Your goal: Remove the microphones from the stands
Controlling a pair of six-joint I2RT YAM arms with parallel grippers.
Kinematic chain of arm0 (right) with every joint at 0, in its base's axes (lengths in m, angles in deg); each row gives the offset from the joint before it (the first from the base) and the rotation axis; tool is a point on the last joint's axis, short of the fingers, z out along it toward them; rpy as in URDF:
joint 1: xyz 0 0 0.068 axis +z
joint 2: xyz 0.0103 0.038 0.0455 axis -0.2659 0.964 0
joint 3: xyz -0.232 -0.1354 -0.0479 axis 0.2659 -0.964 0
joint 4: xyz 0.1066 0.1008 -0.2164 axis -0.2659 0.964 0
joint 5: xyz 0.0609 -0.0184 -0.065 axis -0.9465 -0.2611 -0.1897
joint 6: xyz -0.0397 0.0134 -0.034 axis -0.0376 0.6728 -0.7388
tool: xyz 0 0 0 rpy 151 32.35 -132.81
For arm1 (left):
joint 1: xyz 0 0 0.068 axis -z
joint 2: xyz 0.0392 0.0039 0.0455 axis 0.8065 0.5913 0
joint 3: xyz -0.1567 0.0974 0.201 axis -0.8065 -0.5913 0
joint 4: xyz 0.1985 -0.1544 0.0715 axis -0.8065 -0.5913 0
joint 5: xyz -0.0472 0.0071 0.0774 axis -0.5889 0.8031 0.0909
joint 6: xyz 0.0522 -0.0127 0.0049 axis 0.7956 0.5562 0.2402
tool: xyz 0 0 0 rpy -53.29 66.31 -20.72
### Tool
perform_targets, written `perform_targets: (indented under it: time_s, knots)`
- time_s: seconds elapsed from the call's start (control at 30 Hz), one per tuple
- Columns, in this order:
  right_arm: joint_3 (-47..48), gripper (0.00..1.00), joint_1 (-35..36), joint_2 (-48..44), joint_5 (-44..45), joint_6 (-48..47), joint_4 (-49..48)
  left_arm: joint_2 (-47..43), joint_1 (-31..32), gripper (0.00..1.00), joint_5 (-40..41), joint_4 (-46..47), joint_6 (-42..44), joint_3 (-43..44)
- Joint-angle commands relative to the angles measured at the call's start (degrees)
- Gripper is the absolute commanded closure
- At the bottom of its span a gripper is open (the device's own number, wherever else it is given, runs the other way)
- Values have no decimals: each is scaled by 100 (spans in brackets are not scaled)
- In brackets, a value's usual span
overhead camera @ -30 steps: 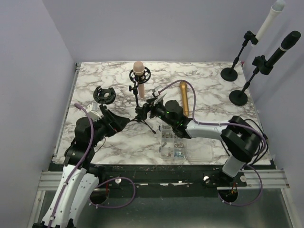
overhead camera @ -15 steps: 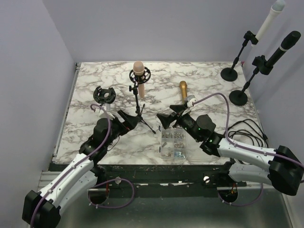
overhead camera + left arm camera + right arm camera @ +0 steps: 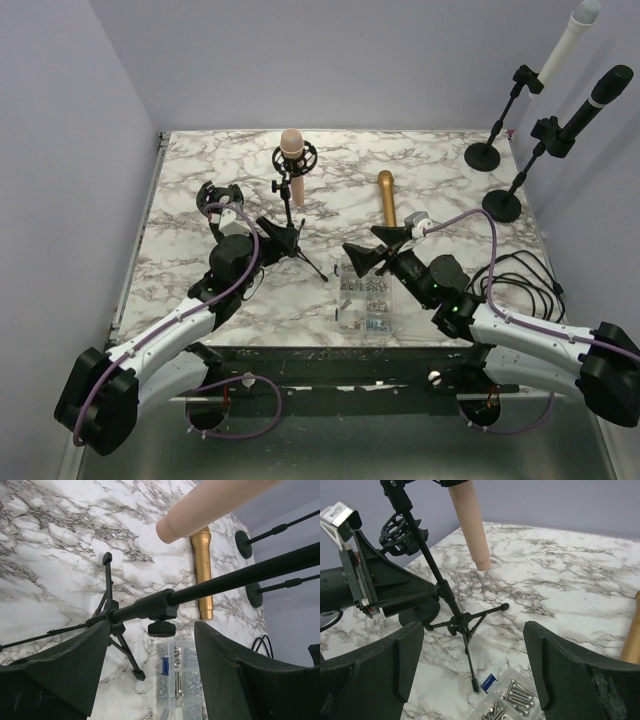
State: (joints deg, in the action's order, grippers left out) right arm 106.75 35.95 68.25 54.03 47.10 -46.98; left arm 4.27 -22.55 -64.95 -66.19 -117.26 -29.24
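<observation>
Top view: the left tool (image 3: 280, 236) has moved up to the stand (image 3: 289, 205), while the right tool (image 3: 368, 250) has backed off toward the screw box (image 3: 365, 300). The mic (image 3: 291, 150) sits upright in the stand's cradle, at the far side of the counter (image 3: 450, 170).

Left wrist view: the jaws bracket the stand's pole, closing in but not yet touching it.

Right wrist view: the jaws are wide and empty, facing the stand.

The left tool looks set to brace the stand, leaving the right free to take the mic.

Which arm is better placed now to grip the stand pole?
Left. The left gripper is open with the stand pole between the jaws; the right gripper, also open, is apart, nearer the screw box.
</observation>
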Motion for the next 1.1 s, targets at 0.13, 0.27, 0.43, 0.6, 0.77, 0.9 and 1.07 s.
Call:
perform_targets:
  time_s: [0.13,0.27,0.43,0.6,0.77,0.9,1.07]
  knots:
    - [-191,12,-2,-246,235,-79,-387,462,145,39,203,426,91,393]
    - [-213,12,-1,-241,286,-80,-417,561,153,45,117,427,31,424]
    - [-235,11,3,-207,267,-79,-471,557,150,48,112,371,-41,366]
    - [-243,11,-5,-181,245,-74,-490,613,150,51,69,404,-84,349]
    - [-279,12,-4,-185,245,-81,-541,718,146,59,-22,499,-112,375]
    - [-279,12,-4,-155,228,-85,-551,837,136,66,-73,514,-215,398]
    - [-305,11,3,-161,208,-78,-587,926,75,100,-120,453,-478,386]
